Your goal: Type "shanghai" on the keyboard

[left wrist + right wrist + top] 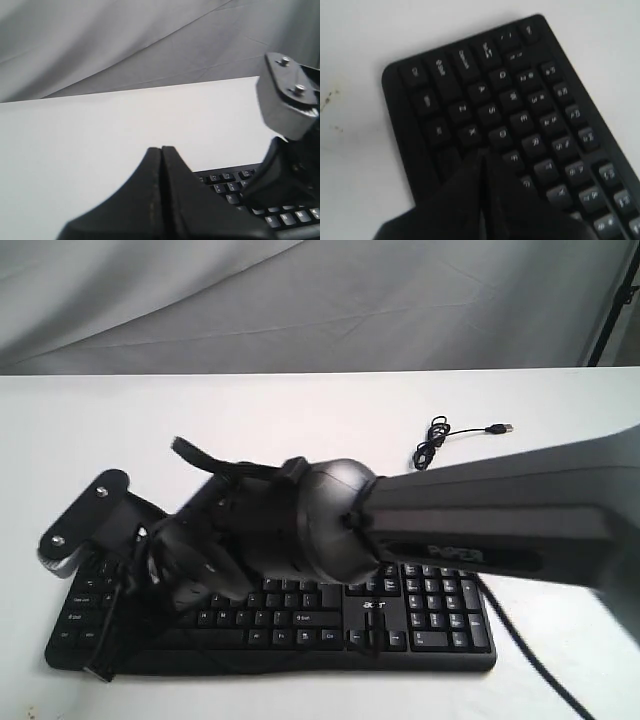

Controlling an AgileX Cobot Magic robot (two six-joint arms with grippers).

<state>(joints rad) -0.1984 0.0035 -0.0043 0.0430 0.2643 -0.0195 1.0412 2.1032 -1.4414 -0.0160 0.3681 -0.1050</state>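
Observation:
The black keyboard [300, 620] lies on the white table near its front edge, with its number pad on the right. My right arm reaches across it from the right. My right gripper [172, 592] is over the left letter keys. In the right wrist view the right gripper [482, 152] is shut and empty, its tip low over the keyboard [530, 100] beside the X and D keys; whether it touches a key cannot be made out. My left gripper [161, 149] is shut and empty, above bare table beside the keyboard [227, 185]. It does not show in the exterior view.
The keyboard's thin USB cable [440, 440] lies coiled behind the number pad, plug pointing right. A grey bracket with two screws [80, 525] on the right arm's wrist hangs over the keyboard's left end. A grey cloth backdrop [300, 300] closes the far side.

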